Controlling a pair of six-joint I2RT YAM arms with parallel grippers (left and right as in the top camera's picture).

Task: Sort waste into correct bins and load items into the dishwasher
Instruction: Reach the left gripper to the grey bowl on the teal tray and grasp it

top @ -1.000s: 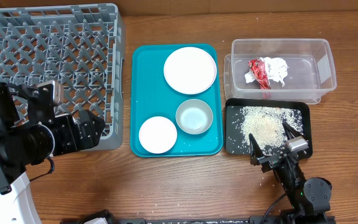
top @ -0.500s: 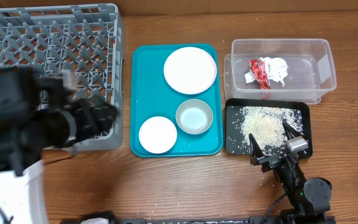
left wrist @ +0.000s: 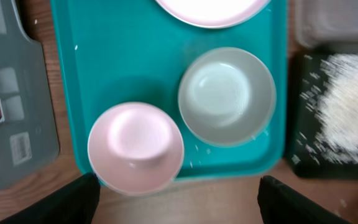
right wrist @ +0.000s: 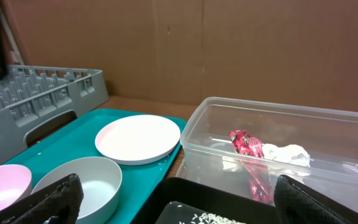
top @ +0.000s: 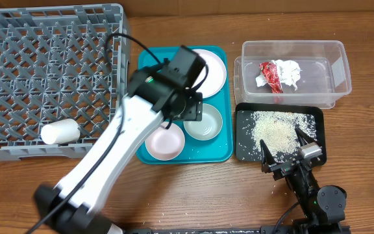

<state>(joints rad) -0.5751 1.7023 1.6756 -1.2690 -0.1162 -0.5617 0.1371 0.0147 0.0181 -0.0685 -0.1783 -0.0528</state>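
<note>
My left gripper is open and empty, hovering over the teal tray. Its wrist view looks down on a pink bowl and a grey bowl. The pink bowl, the grey bowl and a white plate, partly under the arm, sit on the tray. A white cup lies in the grey dish rack. My right gripper is open and empty at the front edge of the black tray.
A clear bin at the back right holds a red and white wrapper. The black tray carries a pile of rice. Loose grains lie on the wooden table near the right arm.
My left arm has swung right from the dish rack to above the teal tray. The white cup now shows lying in the rack. The right arm has not moved.
</note>
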